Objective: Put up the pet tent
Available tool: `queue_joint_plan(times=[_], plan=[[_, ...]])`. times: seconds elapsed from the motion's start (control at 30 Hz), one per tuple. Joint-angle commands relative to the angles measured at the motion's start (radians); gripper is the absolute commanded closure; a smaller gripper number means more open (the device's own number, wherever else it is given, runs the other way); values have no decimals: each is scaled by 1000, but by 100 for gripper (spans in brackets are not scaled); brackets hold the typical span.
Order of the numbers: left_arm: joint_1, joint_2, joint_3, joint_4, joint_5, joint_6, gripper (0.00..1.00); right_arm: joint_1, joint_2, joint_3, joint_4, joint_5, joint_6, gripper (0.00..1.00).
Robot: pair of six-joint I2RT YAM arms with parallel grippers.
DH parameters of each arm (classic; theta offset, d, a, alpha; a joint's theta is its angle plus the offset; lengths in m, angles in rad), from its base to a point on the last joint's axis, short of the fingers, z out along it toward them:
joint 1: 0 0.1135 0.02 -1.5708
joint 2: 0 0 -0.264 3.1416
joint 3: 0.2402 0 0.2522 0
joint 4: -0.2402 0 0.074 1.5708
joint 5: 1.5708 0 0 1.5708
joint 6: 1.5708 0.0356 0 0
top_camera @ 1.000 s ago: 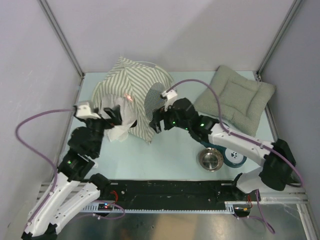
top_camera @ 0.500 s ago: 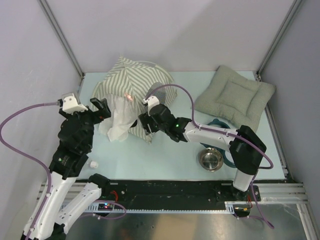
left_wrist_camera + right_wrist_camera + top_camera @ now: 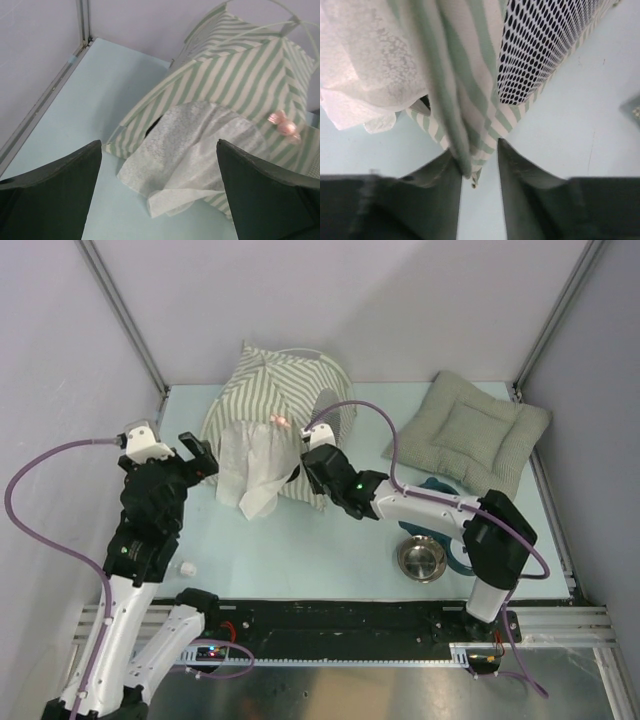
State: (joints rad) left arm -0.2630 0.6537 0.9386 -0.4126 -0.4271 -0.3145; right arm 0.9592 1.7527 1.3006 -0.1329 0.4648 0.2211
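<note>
1. The pet tent (image 3: 262,400) stands domed at upper centre of the tabletop (image 3: 300,540), olive-and-white striped, its sheer white flap (image 3: 255,465) drooping.
2. The right pincer (image 3: 479,165) is closing around its lower striped fold.
3. The left pincer (image 3: 200,454) gapes wide just beside it.

1. The pet tent (image 3: 262,390) is striped olive-grey and white; close up, in the wrist views, the darker stripe reads as soft sage green.
2. Its mesh window (image 3: 547,45) is whitish netting around small black oval holes.
3. The sheer flap (image 3: 200,150) is white with a faint, speckled, lace-like pattern.
4. The small mark (image 3: 283,125) on the stripes is pink-red.
5. The cushion (image 3: 472,430) is plain grey-green, quilted in nested squares.
6. The table (image 3: 330,550) is plain pale blue-green.
7. The bowl (image 3: 421,559) is shiny silver; the half-hidden thing (image 3: 432,484) beside it looks dark teal.
8. The arms (image 3: 150,530) are black and white, and their cables (image 3: 352,404) are purple.
</note>
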Motion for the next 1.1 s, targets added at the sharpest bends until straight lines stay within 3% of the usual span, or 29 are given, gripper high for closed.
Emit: queue_joint_plan(times=[0.0, 0.07, 0.2, 0.47, 0.57, 0.67, 0.77, 0.9, 1.07], plan=[[70, 24, -7, -6, 101, 10, 0, -27, -109, -58, -10, -13, -12, 71], [99, 45, -12, -5, 153, 36, 0, -33, -160, -136, 20, -73, -67, 80], [144, 104, -18, -4, 260, 118, 0, -59, -259, -271, 74, -232, -197, 89], [187, 223, -38, 14, 475, 225, 0, -187, -398, -424, 141, -517, -298, 87], [187, 254, -58, 60, 571, 231, 0, -232, -409, -434, 176, -540, -295, 73], [187, 285, -77, 116, 628, 229, 0, -246, -439, -435, 194, -557, -289, 41], [188, 302, -90, 169, 608, 233, 0, -247, -499, -434, 191, -586, -261, 22], [188, 336, -87, 189, 553, 266, 2, -249, -616, -440, 160, -597, -200, 15], [189, 372, -81, 195, 579, 297, 18, -297, -761, -461, 145, -533, -85, 12]])
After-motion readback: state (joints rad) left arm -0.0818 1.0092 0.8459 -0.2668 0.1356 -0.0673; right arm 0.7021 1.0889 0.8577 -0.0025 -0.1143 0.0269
